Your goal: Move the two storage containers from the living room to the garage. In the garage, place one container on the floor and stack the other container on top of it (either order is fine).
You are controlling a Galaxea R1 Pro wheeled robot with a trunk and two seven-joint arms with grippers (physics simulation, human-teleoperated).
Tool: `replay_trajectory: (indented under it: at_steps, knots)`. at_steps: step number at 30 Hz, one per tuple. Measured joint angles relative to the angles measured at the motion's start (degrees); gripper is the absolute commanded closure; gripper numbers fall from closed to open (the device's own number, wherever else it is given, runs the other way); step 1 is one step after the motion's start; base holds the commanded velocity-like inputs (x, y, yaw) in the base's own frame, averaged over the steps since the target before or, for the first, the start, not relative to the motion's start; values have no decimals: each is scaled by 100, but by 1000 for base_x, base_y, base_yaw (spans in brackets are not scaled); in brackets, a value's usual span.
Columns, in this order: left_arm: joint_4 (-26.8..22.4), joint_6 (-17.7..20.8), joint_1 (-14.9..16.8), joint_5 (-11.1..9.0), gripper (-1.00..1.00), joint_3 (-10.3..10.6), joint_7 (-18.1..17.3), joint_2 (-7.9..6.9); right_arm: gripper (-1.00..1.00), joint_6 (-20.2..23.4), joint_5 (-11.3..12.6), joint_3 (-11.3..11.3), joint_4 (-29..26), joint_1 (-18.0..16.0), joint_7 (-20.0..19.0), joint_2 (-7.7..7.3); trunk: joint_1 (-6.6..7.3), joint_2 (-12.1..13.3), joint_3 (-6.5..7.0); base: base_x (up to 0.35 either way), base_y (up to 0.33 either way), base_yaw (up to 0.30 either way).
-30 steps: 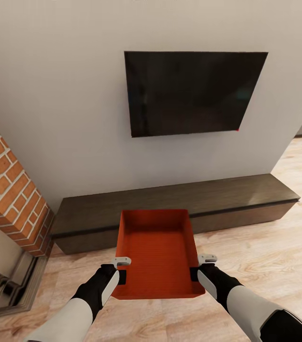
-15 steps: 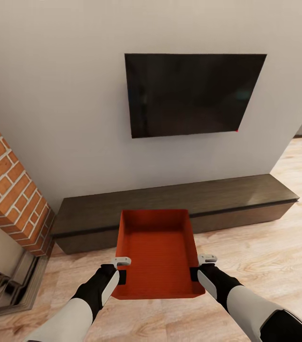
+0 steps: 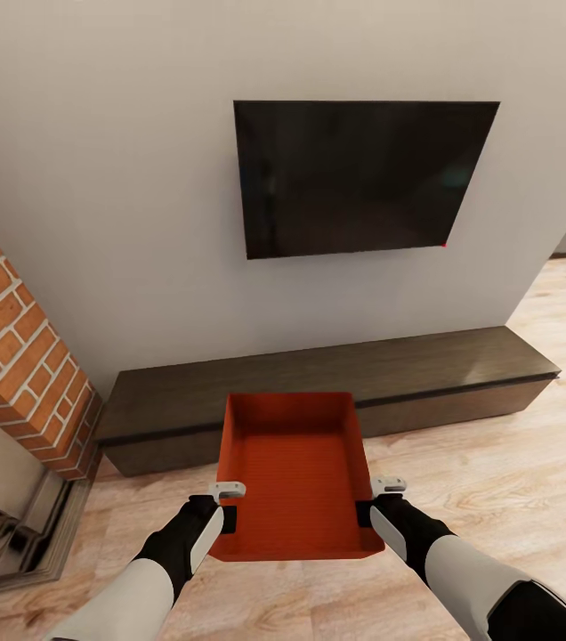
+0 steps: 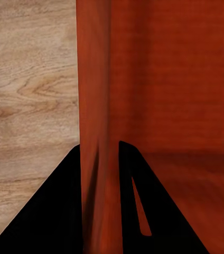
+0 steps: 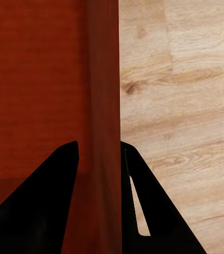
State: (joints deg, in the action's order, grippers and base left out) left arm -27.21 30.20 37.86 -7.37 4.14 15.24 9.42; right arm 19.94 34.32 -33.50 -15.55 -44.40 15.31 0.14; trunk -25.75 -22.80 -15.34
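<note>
One storage container (image 3: 294, 472) is held up in front of the robot, above the light wood floor (image 3: 488, 499) of the living room, with the left gripper (image 3: 227, 506) on its left long wall and the right gripper (image 3: 372, 502) on its right long wall, both near the end closest to the robot. The long axis of the container points straight away from the robot, toward the dark cabinet (image 3: 336, 392) under the black TV (image 3: 363, 178), so most of its length reaches forward past the jaws. In the left wrist view the two dark fingers (image 4: 64, 211) stand on either side of the red wall (image 4: 93, 106), one outside and one inside the bin, and the right wrist view gives the same picture with its fingers (image 5: 48, 201) around the other wall (image 5: 104, 106); the jaws of each are narrow, closed on that wall. The container looks about level, though from the head view I cannot judge a small tilt with certainty. Both arms are equally near it, so neither leads. I judge that the coming move is to carry it out toward the garage, and this depends on keeping the two grips level, since the far end hangs free. The brick column (image 3: 16, 356) stands well apart on the left.
</note>
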Motion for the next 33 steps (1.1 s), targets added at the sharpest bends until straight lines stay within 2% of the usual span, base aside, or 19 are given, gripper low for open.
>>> replay_trajectory:
  at_steps: [33]
  knots:
    - [-14, -8, 0, -2, 100, 2, 1, 0, 100, 2, 9, -8, -33, 1, 18, -7, 0, 0, 0, 0, 0, 0]
